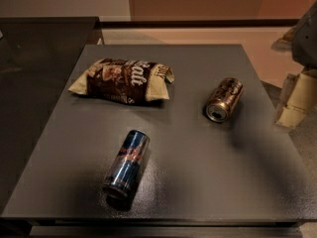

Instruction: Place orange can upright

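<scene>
The orange can [224, 99] lies on its side on the dark grey table [198, 172], right of centre, with its silver top facing the front. Its body is coppery brown with dark lettering. My gripper [296, 99] is at the right edge of the view, beyond the table's right side and well to the right of the can. It touches nothing and holds nothing that shows.
A slim blue-and-silver can [127, 163] lies on its side near the table's front. A brown and cream snack bag [121, 80] lies at the back left. A darker surface [34, 58] adjoins the table's left side. The pale floor [208, 36] lies behind.
</scene>
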Motion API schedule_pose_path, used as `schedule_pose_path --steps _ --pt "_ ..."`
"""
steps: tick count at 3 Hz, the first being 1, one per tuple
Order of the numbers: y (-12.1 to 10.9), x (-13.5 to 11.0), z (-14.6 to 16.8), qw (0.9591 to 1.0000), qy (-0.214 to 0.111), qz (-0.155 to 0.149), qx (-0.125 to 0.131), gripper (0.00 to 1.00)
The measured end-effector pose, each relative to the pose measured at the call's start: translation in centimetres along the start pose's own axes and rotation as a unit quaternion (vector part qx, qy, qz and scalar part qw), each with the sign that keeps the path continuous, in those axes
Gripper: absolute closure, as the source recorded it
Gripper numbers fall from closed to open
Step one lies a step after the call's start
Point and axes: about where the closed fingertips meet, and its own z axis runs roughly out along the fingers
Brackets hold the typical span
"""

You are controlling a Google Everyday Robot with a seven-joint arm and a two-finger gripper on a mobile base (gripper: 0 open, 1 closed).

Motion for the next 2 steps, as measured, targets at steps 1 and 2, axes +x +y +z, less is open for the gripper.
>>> schedule_pose_path --steps 1,2 --pt "0.00 0.00 0.00 1.0000 0.000 0.000 0.000 0.00" --pt "-0.63 -0.35 0.89 0.9996 0.006 -0.027 -0.004 0.00"
